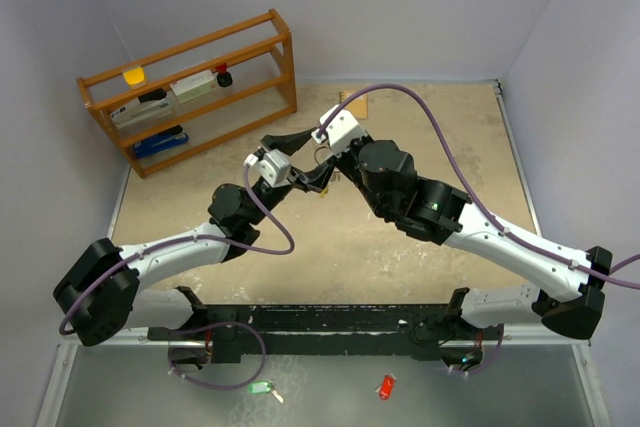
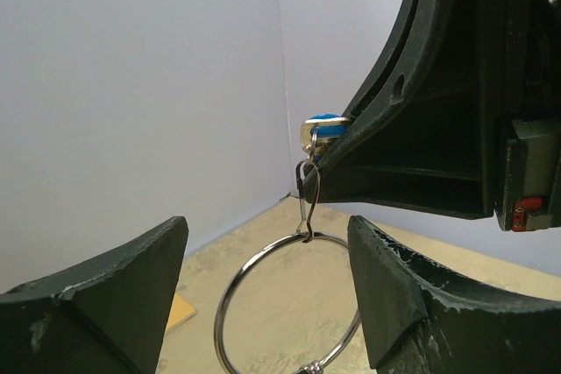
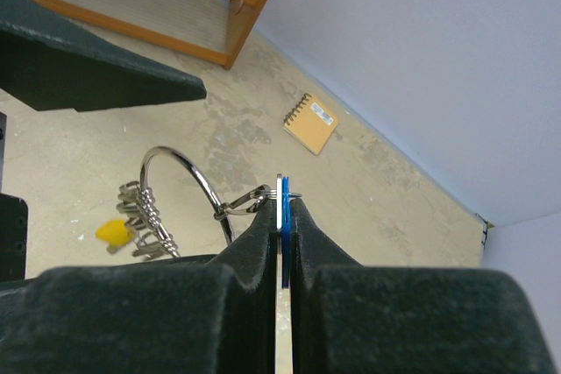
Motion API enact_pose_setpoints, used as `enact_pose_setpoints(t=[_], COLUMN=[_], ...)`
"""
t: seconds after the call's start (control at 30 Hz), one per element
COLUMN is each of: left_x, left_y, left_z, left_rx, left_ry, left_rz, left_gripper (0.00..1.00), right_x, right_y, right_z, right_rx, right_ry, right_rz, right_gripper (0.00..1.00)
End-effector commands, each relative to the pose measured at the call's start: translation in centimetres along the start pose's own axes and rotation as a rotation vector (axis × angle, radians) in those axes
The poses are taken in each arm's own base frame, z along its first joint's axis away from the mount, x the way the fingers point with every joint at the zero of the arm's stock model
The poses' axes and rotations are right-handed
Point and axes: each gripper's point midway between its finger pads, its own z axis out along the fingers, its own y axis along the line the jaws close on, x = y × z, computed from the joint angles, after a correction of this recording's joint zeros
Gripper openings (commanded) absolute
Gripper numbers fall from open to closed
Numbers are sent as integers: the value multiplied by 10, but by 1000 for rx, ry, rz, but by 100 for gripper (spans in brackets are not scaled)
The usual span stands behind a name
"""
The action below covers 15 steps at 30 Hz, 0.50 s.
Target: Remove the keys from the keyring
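A wooden rack stands on the tabletop, a spiral notebook near it. A green tag and red tag lie apart, seemingly lower down

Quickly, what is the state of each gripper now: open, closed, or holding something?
Left gripper: open, holding nothing.
Right gripper: closed on the blue-tagged key.

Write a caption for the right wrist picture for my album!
Right gripper pinches the blue-tagged key, with the keyring and its silver keys hanging from it.
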Motion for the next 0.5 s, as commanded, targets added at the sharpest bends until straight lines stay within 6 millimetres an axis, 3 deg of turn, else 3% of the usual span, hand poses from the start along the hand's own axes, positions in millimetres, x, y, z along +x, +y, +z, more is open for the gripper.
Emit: enact_pose_setpoints(t=[0.0,0.1,0.47], left_x=[-27,-25,-31], left_y=[-3,-5,-10], left_z=[11,14,22], left_rx=[13,24,52], left_ry=[-100,-98,-125], left_rz=[-12,-12,-33], left_gripper=[65,60,55], right_x=[-24,-25,-23], right_y=[-11,-10,-10], right_z=[-9,-9,-10], right_rx=[7,0,0], right_ry=[-73,-77,-73], right_rz=[75,77,76], right_gripper=[0,0,0])
